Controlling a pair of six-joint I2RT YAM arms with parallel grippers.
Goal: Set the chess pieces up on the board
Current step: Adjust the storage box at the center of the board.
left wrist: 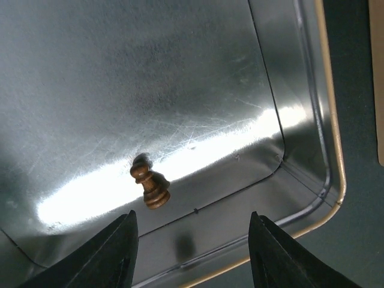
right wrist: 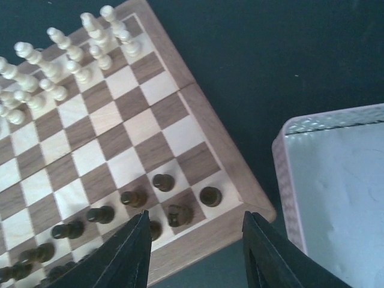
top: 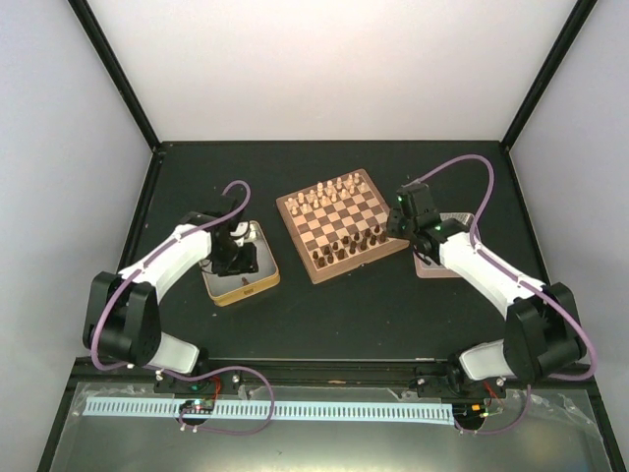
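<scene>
The board [top: 339,221] lies mid-table, with dark chess pieces [top: 349,246] along its near side. In the right wrist view the dark pieces [right wrist: 168,182] fill the near rows beside the brown rim [right wrist: 211,129]. My right gripper [right wrist: 195,246] hovers open above the board's right corner [top: 403,224], holding nothing. One dark pawn [left wrist: 150,187] rests on the floor of the metal tin [left wrist: 300,90]. My left gripper [left wrist: 192,252] is open inside that tin [top: 242,286]; the pawn sits just beyond its left fingertip [left wrist: 123,240], not between the fingers.
Pale cream chessmen [top: 329,192] stand on the board's far side [right wrist: 72,54]. A pink-rimmed tin [right wrist: 336,192] lies right of the board, partly under the right arm [top: 432,264]. Dark table all round, walled by black frame posts.
</scene>
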